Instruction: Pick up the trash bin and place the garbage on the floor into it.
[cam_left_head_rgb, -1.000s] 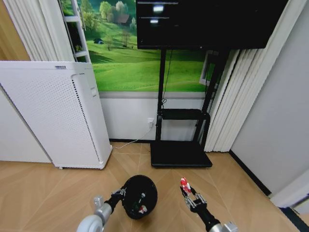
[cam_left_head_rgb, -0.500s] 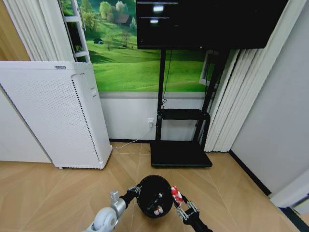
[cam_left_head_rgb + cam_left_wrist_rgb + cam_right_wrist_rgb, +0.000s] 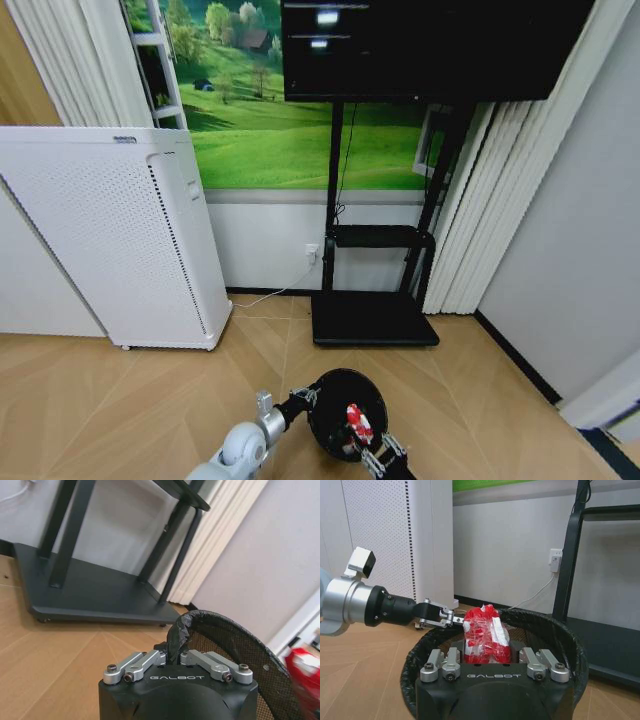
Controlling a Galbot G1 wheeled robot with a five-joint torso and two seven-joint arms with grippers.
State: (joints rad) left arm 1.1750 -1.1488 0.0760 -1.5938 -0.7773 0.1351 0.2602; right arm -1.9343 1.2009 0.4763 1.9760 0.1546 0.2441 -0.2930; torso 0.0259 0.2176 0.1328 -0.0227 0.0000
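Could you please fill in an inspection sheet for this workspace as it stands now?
Surface: herringbone wooden floor, bare around the robot.
Job's things: black trash bin held off the floor, rim up; a red-and-white wrapper is over its opening.
Clutter: nothing seen loose on the floor.
Grippers: left gripper with jaws shut on the bin's rim; right gripper with jaws shut on the wrapper, above the bin.
Cables: a white cable runs from a wall socket to the white perforated appliance.
Surroundings: black TV stand, screen, landscape mural, white curtains.
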